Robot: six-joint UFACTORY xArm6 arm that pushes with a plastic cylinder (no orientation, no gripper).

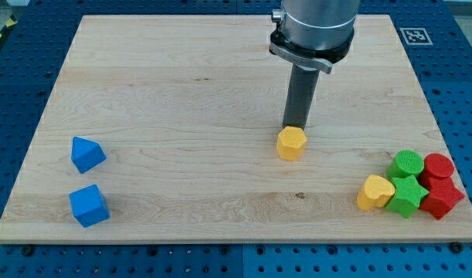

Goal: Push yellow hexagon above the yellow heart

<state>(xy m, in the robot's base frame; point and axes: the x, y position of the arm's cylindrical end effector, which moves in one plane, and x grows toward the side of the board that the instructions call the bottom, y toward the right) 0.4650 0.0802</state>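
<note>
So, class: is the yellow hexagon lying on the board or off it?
On the board. The yellow hexagon rests on the wooden board near its middle, my tip at its top edge.

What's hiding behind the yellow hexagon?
Right behind the yellow hexagon, toward the view's top, stands my tip on its dark rod, at the block's far edge. The block covers the tip's very end, so actual contact can't be confirmed. Beyond is only the wooden board.

Bright, even light; sharp focus.

pale wooden board (181, 93) on blue perforated table (19, 100)
</note>
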